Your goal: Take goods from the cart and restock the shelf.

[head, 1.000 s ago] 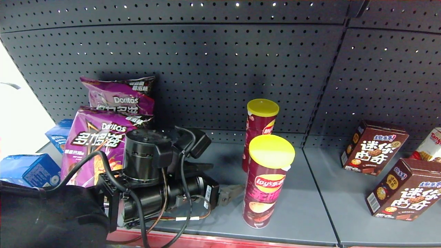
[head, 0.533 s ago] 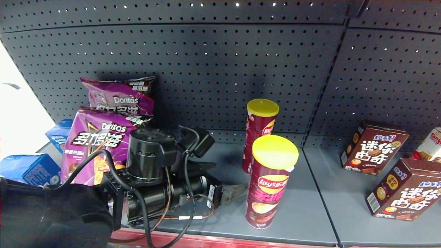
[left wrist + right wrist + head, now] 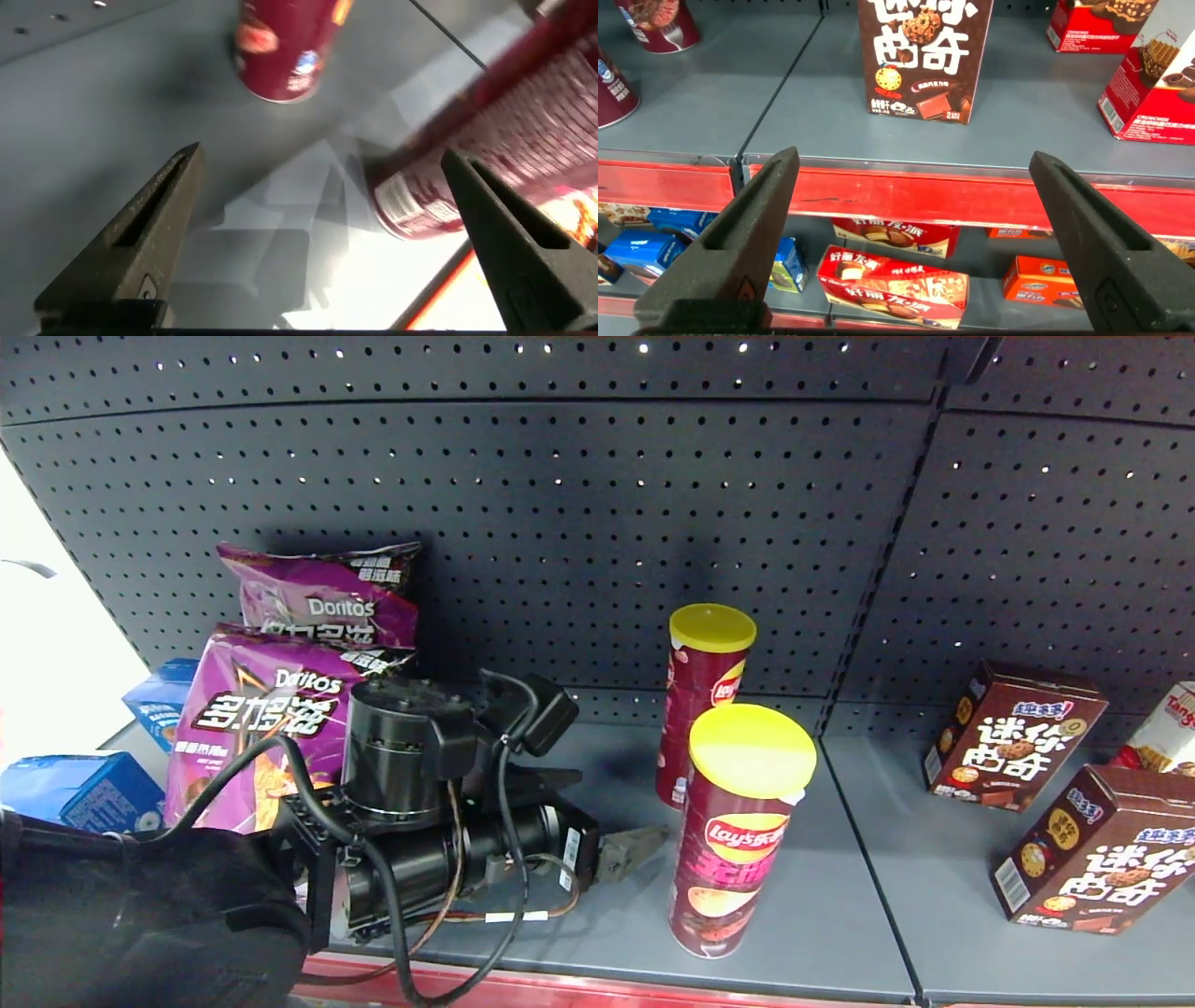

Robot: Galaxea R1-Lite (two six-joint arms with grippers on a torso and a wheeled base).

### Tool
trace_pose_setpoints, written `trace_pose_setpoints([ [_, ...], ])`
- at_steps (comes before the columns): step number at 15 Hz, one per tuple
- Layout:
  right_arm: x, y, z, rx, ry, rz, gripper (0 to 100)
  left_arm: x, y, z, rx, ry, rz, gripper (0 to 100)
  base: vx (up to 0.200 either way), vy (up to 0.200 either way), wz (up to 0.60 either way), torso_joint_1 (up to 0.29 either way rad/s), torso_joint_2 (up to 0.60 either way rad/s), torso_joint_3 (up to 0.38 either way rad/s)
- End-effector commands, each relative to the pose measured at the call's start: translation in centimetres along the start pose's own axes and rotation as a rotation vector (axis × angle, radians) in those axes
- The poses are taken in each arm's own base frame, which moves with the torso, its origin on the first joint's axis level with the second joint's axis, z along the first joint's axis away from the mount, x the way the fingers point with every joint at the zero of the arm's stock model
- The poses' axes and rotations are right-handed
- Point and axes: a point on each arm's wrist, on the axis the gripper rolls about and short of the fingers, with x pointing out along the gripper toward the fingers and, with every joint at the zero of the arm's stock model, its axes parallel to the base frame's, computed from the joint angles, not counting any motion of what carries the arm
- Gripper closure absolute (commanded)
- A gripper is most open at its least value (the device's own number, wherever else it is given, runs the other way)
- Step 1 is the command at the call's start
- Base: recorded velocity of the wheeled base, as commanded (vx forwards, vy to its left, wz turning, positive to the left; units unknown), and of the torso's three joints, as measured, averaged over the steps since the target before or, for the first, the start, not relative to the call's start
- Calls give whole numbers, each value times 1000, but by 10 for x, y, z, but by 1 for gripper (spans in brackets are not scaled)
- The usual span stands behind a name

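Two maroon chip cans with yellow lids stand upright on the grey shelf. The front can is near the shelf's front edge, the back can close behind it. My left gripper lies low over the shelf just left of the front can. In the left wrist view my left gripper is open with bare shelf between its fingers; the front can is beside one finger and the back can farther off. My right gripper is open and holds nothing, in front of the red shelf edge.
Two purple chip bags lean at the shelf's left, with blue boxes beyond them. Brown cookie boxes stand on the right section, one of them facing my right gripper. More boxes fill the lower shelf.
The front can has shifted slightly to the right. My left arm and its gripper have edged a little to the right and toward the back.
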Motion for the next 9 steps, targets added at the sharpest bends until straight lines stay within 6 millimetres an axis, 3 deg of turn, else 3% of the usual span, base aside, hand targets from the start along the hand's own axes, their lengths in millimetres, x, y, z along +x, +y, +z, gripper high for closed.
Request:
trace_pose_setpoints([
  [1,0,0,0,0,1,0,0,-4,8,8,-6,-31,34,0,0,0,0,0,0,0],
  [3,0,0,0,0,1,0,0,-14,15,16,-14,-69,66,0,0,0,0,0,0,0],
  [6,0,0,0,0,1,0,0,-45,21,32,-23,-152,128,0,0,0,0,0,0,0],
  [9,0,0,0,0,1,0,0,-74,18,28,-44,-188,183,0,0,0,0,0,0,0],
])
